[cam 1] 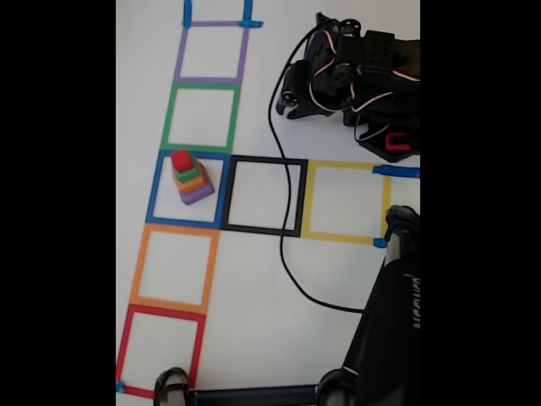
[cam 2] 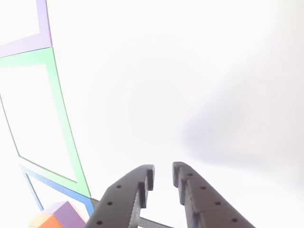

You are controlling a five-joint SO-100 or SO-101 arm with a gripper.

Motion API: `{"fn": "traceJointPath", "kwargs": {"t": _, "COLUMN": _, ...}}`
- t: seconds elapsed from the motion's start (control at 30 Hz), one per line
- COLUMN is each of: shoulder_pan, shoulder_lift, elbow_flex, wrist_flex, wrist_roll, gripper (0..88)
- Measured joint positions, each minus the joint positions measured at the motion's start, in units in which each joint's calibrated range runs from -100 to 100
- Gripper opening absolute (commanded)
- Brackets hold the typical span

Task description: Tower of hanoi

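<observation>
The tower of hanoi (cam 1: 190,178) stands as one stack inside the blue tape square (cam 1: 161,207): purple cube at the bottom, then orange, green, and red on top. In the other view, the purple cube (cam 2: 68,214) and an orange corner (cam 2: 43,221) peek in at the bottom left. My gripper (cam 2: 163,172) rises from the bottom edge over bare white table, well right of the stack. Its black fingers (cam 2: 128,194) stand a narrow gap apart with nothing between them. The folded arm (cam 1: 355,76) sits at the top right of the fixed view.
Tape squares run in a column: purple (cam 1: 179,55), green (cam 1: 169,118), blue, orange (cam 1: 139,262), red (cam 1: 125,347). Black (cam 1: 300,199) and yellow (cam 1: 385,203) squares lie to the right. A black cable (cam 1: 283,245) crosses the table. A black stand (cam 1: 393,304) rises at the lower right.
</observation>
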Motion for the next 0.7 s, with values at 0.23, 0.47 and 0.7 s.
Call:
{"fn": "traceJointPath", "kwargs": {"t": 0.23, "shoulder_pan": 0.0, "shoulder_lift": -0.08, "elbow_flex": 0.0, "wrist_flex": 0.0, "wrist_roll": 0.0, "gripper": 0.2}}
{"fn": "traceJointPath", "kwargs": {"t": 0.47, "shoulder_pan": -1.4, "shoulder_lift": -0.08, "elbow_flex": 0.0, "wrist_flex": -0.97, "wrist_roll": 0.0, "gripper": 0.2}}
{"fn": "traceJointPath", "kwargs": {"t": 0.7, "shoulder_pan": -1.4, "shoulder_lift": -0.08, "elbow_flex": 0.0, "wrist_flex": -10.56, "wrist_roll": 0.36, "gripper": 0.1}}
